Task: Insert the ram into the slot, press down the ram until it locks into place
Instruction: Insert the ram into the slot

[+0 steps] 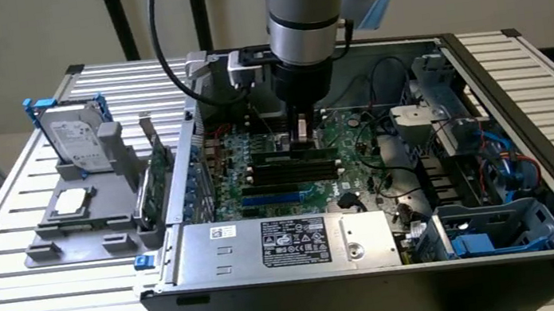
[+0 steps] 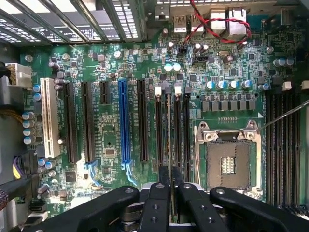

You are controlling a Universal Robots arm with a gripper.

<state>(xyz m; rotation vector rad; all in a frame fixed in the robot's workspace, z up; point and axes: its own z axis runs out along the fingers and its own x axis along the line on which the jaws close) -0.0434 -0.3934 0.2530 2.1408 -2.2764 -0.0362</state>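
The tool (image 2: 170, 186) is clamped on the ram (image 2: 169, 140), held edge-up in its slot (image 2: 166, 116); I'd press straight down, evenly, until both end clips lock.

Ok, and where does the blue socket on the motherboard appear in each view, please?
Exterior view: the blue socket lies between the black memory slots and the silver labelled box.
Wrist view: the blue socket stands parallel to the black memory slots, with one black socket between them.
Shared landmark: the black memory slots.
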